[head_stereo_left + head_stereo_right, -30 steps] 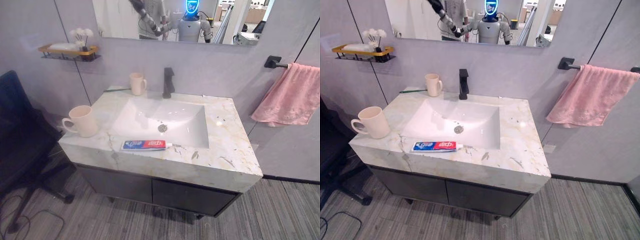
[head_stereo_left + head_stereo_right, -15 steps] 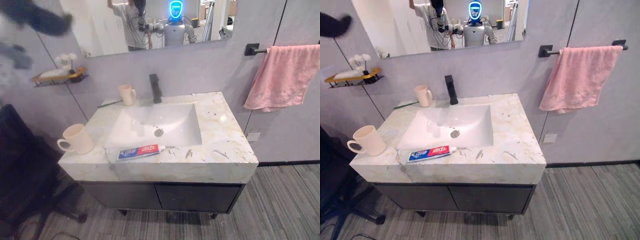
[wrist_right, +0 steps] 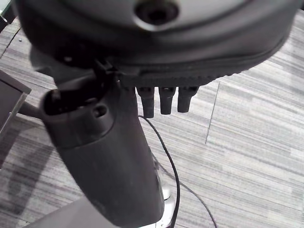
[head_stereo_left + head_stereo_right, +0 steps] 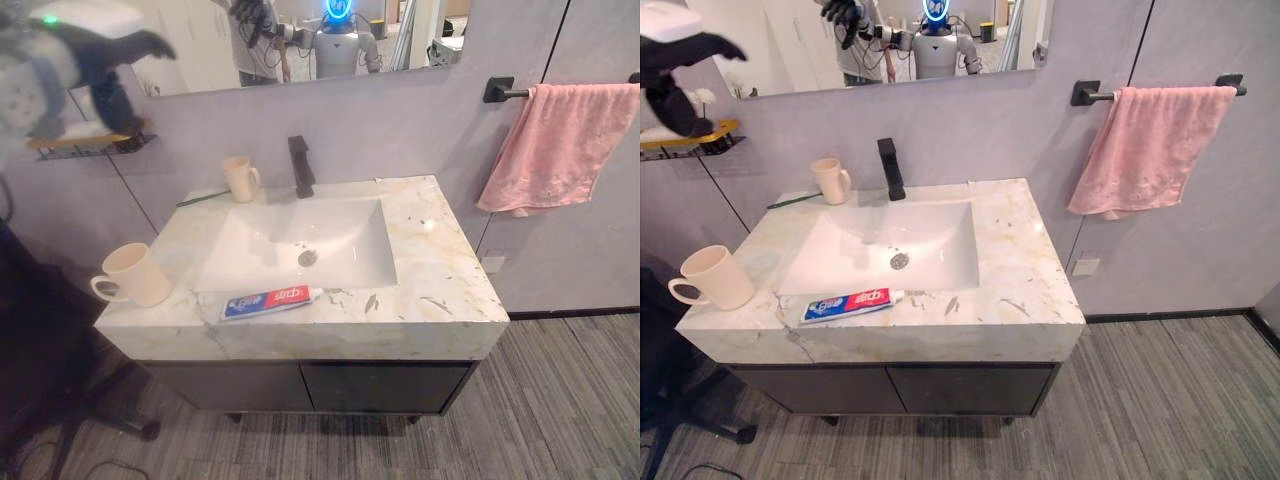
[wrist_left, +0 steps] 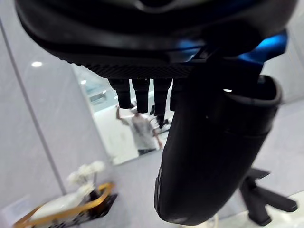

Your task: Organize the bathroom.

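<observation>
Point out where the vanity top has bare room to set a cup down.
The widest bare patch is the marble countertop right of the sink basin, toward the pink towel. The front strip is taken by the toothpaste tube. The left side holds the large mug; the back left corner is crowded by the small mug, toothbrush and faucet.

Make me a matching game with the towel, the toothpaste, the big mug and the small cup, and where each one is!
Things:
1. towel
2. toothpaste
3. big mug
4. small cup

Places:
A. back of the counter, beside the tap
B. front edge of the counter, before the basin
C. hanging on the wall bar
D. counter's left front corner

Pairs: 1-C, 2-B, 3-D, 4-A
</observation>
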Tool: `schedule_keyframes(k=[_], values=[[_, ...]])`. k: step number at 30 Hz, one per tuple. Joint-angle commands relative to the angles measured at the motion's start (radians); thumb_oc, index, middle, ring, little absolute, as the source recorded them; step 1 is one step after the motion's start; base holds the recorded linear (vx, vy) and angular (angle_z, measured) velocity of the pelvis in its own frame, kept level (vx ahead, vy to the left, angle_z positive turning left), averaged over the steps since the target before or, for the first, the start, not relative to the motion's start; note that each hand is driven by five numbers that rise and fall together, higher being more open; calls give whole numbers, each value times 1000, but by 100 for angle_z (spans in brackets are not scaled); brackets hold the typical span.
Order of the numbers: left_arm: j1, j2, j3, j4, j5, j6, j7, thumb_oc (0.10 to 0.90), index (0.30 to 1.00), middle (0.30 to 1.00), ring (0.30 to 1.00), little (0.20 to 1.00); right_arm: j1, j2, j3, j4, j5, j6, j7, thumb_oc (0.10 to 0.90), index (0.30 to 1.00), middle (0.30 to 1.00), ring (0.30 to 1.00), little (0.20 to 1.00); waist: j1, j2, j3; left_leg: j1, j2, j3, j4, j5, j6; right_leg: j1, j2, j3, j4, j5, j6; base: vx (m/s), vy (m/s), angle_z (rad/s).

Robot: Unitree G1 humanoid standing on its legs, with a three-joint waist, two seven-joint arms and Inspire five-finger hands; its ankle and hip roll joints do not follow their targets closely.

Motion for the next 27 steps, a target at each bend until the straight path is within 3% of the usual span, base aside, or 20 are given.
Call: schedule_keyframes(k=[1,7,12,20,27], values=[[-163,-12,41,129,97,-68,-36,800,900,900,900,900,-5,-46,19,19,-5,54,-28,800,900,900,900,900,18,6,-19,82,23,138,3,-109,14,-73,2,-45,66,-4,58,0,0,0],[-82,-51,69,182,61,-176,-134,800,900,900,900,900,-15,-51,16,27,-20,79,-29,800,900,900,900,900,11,5,-17,82,20,145,3,-110,19,-78,0,-44,68,-2,58,0,0,0],[-2,-75,117,182,54,-180,-183,800,900,900,900,900,-16,-53,16,24,-32,93,-19,800,900,900,900,900,5,10,-15,84,19,152,3,-109,23,-82,0,-47,74,-4,57,17,8,-5],[200,-141,237,178,-39,-85,-367,800,900,900,900,900,-11,-58,11,17,-72,92,-21,800,900,900,900,900,-16,16,-12,86,16,173,3,-111,28,-94,-6,-44,82,-4,57,8,17,-4],[389,-222,351,210,-1,5,-331,800,900,900,900,900,-11,-54,11,9,-105,109,-19,800,900,900,900,900,-33,11,-17,97,15,197,3,-114,37,-97,-5,-41,85,-1,54,10,5,-4]])
